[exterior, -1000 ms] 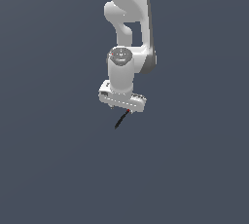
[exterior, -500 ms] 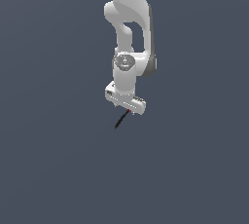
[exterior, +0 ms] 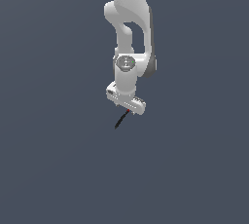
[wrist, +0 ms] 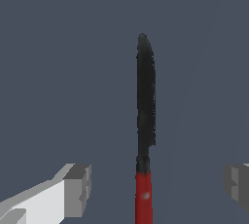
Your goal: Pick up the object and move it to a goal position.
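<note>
The object is a thin black stick with a red end (exterior: pixel 120 119), lying on the dark grey floor just below the white hand in the exterior view. In the wrist view it (wrist: pixel 145 101) looks like a black blade with a red handle (wrist: pixel 143 196), running straight out between the fingers. My gripper (exterior: pixel 126 109) is over the red end. Its grey fingertips (wrist: pixel 78 189) stand wide apart on either side and do not touch the object. My gripper (wrist: pixel 158 187) is open and empty.
The white arm (exterior: pixel 130 33) comes down from the top of the exterior view. A plain dark grey floor (exterior: pixel 58 159) surrounds the object, with no other things in view.
The hand has turned about its vertical axis and come down slightly. The object has stayed where it was.
</note>
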Controlling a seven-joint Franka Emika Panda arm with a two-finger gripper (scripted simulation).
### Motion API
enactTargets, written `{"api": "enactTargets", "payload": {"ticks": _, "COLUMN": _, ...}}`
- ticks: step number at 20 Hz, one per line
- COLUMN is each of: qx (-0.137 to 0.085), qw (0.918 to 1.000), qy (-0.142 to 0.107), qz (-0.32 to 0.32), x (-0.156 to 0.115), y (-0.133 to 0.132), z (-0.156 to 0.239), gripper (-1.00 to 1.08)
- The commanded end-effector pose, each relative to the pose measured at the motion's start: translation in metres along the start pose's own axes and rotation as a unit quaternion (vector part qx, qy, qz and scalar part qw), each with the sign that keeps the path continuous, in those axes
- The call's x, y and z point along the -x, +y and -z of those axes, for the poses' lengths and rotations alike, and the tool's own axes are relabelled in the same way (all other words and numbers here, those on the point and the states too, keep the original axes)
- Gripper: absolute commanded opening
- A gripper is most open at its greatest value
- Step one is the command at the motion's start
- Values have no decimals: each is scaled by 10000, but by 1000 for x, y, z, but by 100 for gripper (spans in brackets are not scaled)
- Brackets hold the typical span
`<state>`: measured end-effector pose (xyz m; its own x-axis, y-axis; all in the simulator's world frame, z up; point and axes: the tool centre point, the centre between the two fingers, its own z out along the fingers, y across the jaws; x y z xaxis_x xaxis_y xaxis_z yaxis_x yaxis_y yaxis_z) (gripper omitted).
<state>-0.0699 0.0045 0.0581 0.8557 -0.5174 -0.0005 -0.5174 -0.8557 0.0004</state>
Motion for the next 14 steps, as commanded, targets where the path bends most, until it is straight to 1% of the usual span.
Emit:
{"api": "enactTargets", "payload": {"ticks": 1, "qx": 0, "qw": 10000, "qy": 0, "qz": -1, "x": 0, "y": 0, "z": -2, "gripper": 100}}
{"api": "enactTargets", "payload": {"ticks": 14, "qx": -2, "qw": 10000, "qy": 2, "qz": -24, "x": 1, "y": 0, "z": -48, "gripper": 100}}
